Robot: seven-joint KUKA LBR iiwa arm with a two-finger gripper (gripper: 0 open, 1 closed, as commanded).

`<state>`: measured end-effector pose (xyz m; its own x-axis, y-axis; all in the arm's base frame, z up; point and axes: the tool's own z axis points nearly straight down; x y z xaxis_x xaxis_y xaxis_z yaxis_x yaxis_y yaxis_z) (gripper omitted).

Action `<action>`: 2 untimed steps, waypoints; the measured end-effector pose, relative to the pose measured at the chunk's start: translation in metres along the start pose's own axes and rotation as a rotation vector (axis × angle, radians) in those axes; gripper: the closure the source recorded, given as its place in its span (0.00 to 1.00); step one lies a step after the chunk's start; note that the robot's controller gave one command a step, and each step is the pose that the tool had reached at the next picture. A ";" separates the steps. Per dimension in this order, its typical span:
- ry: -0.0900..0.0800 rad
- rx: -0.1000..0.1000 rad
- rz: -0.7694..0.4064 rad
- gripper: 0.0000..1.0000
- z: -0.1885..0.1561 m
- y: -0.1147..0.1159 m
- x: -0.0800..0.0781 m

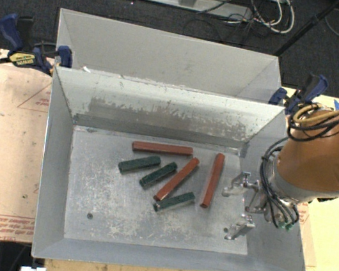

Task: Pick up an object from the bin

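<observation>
Your arm comes in over the right rim of the bin (pixel 54 163), its orange cover (pixel 318 158) bulking above the right wall with cables (pixel 303 113) looped over its far side; the wrist is bent down and leftward so that the gripper (pixel 231 211) hangs low above the bare floor; its two metal fingers (pixel 239 183) point left and stand wide apart, one nearer you and one farther, with nothing between them. Take the lone red-brown bar (pixel 213 180) as your mark: it lies flat, running almost straight from near to far, and the gripper sits just to its right, close to its near end, the far finger just beside it, though you cannot tell whether they touch. Left of that bar and nearest you lies the short dark green bar (pixel 175 201), tilted, its left end against the near end of the slanted red-brown bar (pixel 176 179); that slanted bar rises toward the mark's far end yet stays apart from it. Farther left lie the middle green bar (pixel 158 174), just beside the slanted bar, and the left green bar (pixel 139 164); farthest back, left of the mark's far end, the level red-brown bar (pixel 162 149) lies crosswise near the foot of the back wall.
</observation>
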<state>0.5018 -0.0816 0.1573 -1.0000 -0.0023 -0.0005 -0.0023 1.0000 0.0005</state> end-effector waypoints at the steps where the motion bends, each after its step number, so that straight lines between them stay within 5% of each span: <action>1: 0.000 0.000 0.000 0.00 0.000 0.000 0.000; 2: -0.008 0.000 -0.226 1.00 0.059 0.057 -0.064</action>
<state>0.5661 -0.0240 0.0988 -0.9741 -0.2261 -0.0080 -0.2261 0.9741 -0.0005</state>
